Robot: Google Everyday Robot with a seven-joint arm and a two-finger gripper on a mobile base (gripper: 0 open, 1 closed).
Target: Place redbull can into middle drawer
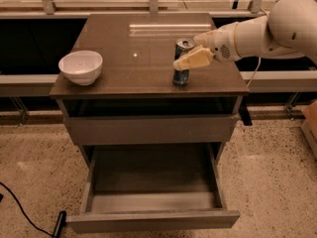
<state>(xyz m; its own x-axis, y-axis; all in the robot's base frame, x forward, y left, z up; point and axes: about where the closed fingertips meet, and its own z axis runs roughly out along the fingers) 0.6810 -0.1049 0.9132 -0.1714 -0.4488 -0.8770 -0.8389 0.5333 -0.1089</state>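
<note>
On my feed the redbull can (181, 76) stands upright on the cabinet top (133, 58), right of centre and near the front edge. It's a slim cylinder, blue and silver body, shiny silver lid

The gripper (192, 59) comes in from the right at the can's upper half. Its cream, smooth plastic tip crosses in front of the can just below the lid and overlaps it. I can't tell whether it's open or clamped on the can, since the far side is hidden

The arm (267, 31) behind it is a glossy white rounded shell, reaching in from the right edge

The middle drawer (151, 170) stands open below, well apart from the can: wide, shallow, matte grey-brown, flat bare bottom, low side walls, plain front with no handle. The drawer front (148, 129) above it is shut, same plain grey finish

A white bowl (80, 67), round and glossy, sits on the left side of the top, near the front corner. The top itself is a dark brown, smooth slab with a faint sheen

The floor (277, 182) is speckled beige stone; a black cable (20, 207) lies on it bottom left
</note>
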